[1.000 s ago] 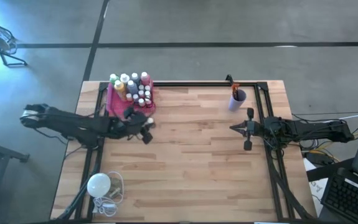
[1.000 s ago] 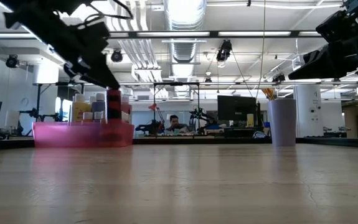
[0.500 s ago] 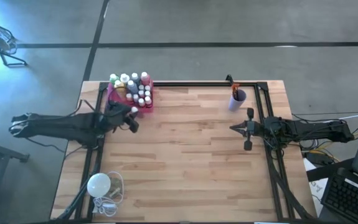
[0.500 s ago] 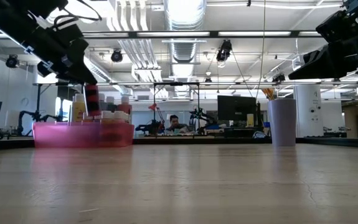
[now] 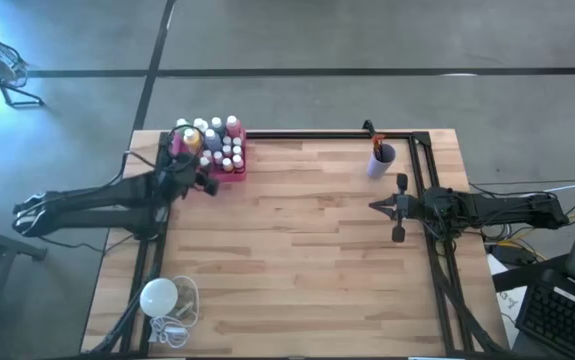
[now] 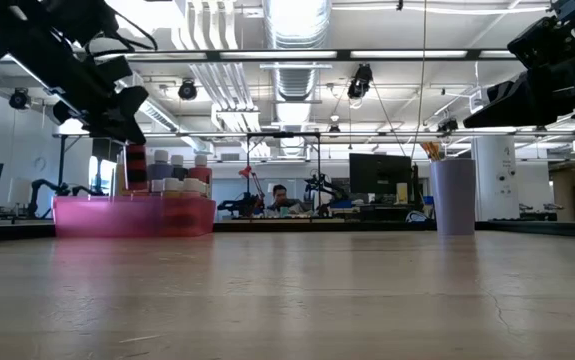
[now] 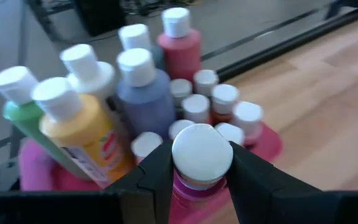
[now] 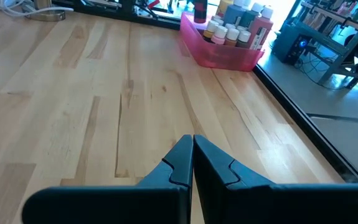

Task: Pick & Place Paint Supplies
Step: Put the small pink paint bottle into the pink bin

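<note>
A pink paint bottle (image 7: 200, 163) with a white cap sits pinched between the fingers of the left hand (image 7: 198, 180), held above the near edge of the pink tray (image 5: 239, 170) at the far left corner of the table (image 5: 297, 250). The tray is already crowded: green (image 7: 26, 115), yellow (image 7: 82, 134), purple (image 7: 146, 99) and red (image 7: 182, 46) bottles stand at its back, with a cluster of tiny white-capped ones (image 7: 213, 102) in front. To finish this step well, I judge that the held bottle should come straight down into whatever gap remains by the tray's near wall, kept upright so it does not knock the small bottles over, and be let go only once its base rests on the tray floor; how much free room is there I cannot tell. The right hand (image 8: 192, 165) waits near the right edge of the table with its fingers pressed together and nothing between them. A purple cup (image 5: 380, 160) with brushes stands near the far right corner.
</note>
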Tool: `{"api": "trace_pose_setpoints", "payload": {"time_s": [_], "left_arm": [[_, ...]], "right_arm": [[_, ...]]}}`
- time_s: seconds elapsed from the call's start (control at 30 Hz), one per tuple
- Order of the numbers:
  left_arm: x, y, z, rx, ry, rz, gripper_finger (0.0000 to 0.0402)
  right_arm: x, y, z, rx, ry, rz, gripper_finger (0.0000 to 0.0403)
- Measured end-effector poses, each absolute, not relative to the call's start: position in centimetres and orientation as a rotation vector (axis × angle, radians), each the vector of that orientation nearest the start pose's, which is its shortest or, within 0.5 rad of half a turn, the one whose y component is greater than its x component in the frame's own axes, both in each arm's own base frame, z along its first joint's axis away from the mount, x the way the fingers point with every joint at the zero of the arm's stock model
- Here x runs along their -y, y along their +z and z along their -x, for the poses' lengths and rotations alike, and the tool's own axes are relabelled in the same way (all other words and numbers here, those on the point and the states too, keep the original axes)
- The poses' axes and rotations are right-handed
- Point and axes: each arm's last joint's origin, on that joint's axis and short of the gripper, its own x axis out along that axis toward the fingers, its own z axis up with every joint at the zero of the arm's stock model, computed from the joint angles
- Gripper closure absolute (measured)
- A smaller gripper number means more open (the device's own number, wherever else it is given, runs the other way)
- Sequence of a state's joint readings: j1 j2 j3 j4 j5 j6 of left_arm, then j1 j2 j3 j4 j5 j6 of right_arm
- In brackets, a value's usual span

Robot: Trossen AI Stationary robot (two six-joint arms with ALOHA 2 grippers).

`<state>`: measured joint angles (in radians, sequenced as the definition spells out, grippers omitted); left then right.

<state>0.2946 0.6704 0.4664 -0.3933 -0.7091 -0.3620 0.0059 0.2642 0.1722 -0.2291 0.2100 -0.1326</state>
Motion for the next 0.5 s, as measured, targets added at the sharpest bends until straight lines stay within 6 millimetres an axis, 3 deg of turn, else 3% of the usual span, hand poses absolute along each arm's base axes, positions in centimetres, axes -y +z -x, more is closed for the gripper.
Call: {"api": "trace_pose_setpoints", "payload": {"time_s": [0.17, 0.5], "left_arm": [[-6.8, 22.5, -12.8, -0.413, 1.112, 0.194, 0.0273], [-7.7, 20.4, -13.7, -0.446, 1.072, 0.215, 0.0273]], "right_arm": [[0.5, 17.9, -10.6, -0.332, -0.181, 0.165, 0.0394], [0.5, 17.9, -10.6, -0.332, -0.181, 0.164, 0.0394]]}}
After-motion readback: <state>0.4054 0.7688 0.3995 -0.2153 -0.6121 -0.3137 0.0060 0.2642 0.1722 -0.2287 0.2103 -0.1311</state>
